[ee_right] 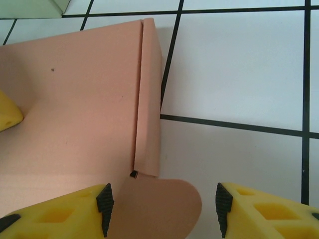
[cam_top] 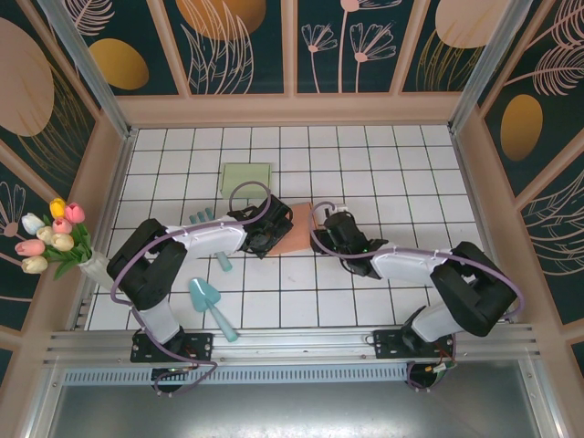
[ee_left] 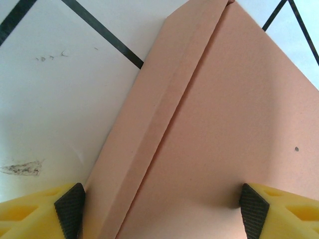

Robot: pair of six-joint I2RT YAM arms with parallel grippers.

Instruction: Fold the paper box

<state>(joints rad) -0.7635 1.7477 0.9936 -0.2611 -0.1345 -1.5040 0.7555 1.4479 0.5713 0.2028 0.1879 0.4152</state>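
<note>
My left tool (ee_left: 162,209) is sitting spread across the pink paper box (cam_top: 298,228), which is lying mid-desk (cam_top: 411,164) between my arms. My right tool (ee_right: 164,211) is gaping around its rounded tab (ee_right: 149,199), pinching nothing. The walls are standing and the lid is down; I judge only tucking the tab is remaining.

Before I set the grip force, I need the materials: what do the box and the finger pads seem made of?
The box looks like thin card or stiff paper: matte salmon, sharply creased, with a thin cut edge. The finger pads are probably rubber: black and finely ribbed, set in matte yellow fingers.
</note>
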